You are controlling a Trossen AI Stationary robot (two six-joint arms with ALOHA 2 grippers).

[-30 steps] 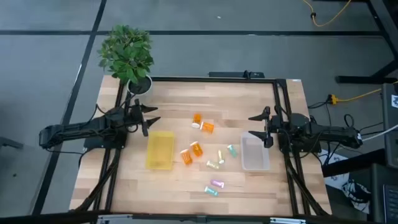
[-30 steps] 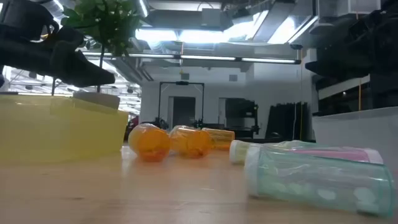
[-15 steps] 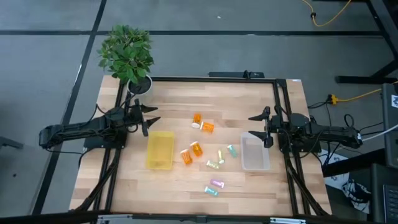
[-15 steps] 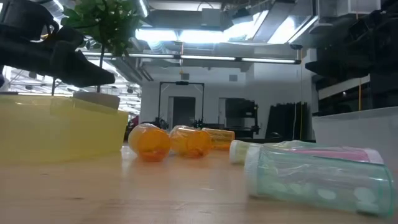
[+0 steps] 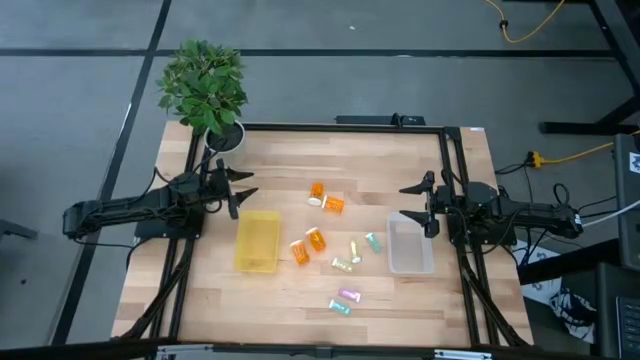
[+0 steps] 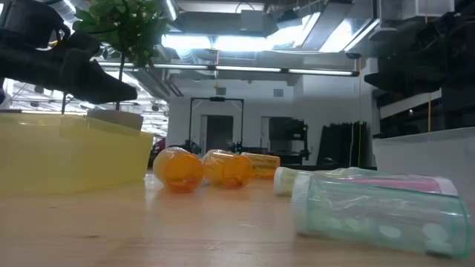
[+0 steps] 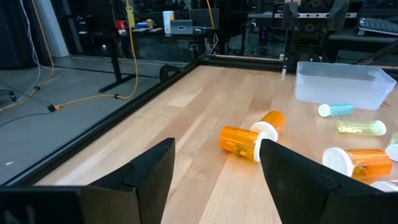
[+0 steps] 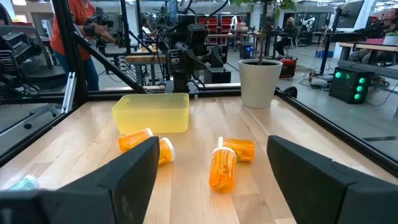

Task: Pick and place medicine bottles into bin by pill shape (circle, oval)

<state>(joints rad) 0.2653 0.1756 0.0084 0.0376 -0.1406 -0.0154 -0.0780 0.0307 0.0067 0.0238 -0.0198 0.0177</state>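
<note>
Four orange bottles with white caps lie on the wooden table: two near the far middle (image 5: 326, 198) and two by the yellow bin (image 5: 309, 244). Small pastel vials (image 5: 358, 250) lie on their sides between the bins, and two more (image 5: 345, 301) lie nearer the front edge. The yellow bin (image 5: 257, 240) sits left of centre and the clear bin (image 5: 409, 245) sits right. My left gripper (image 5: 243, 190) is open and empty above the table, beyond the yellow bin. My right gripper (image 5: 412, 203) is open and empty at the clear bin's far end.
A potted plant in a white pot (image 5: 212, 95) stands at the table's far left corner. A black frame (image 5: 345, 127) runs along the table's edges. A person in an orange top (image 8: 78, 37) stands in the room beyond the table.
</note>
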